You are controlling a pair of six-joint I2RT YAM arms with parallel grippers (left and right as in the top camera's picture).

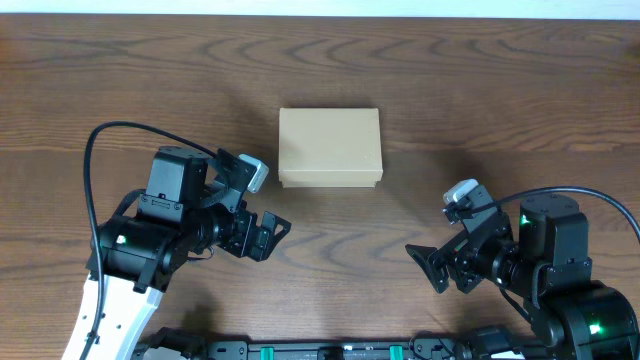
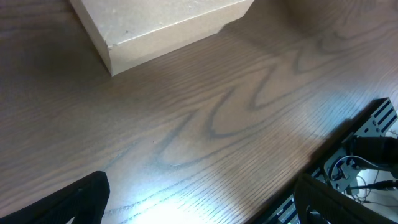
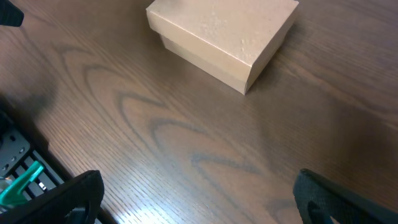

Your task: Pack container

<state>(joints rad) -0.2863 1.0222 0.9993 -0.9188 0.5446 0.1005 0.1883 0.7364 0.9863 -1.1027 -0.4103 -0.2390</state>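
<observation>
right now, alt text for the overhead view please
A closed tan cardboard box sits in the middle of a wooden table. Below it in frame, the left gripper and right gripper face each other, both open and empty, not touching it.

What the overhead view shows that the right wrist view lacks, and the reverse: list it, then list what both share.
Only overhead: the bodies and cables of the left arm and right arm, and the whole top of the container. Only right wrist: the container's right end, seen from above at a slant. Both: the closed container on the wooden table, its front side and the lower edge of its lid, and the right gripper, open, empty and short of the container.
</observation>
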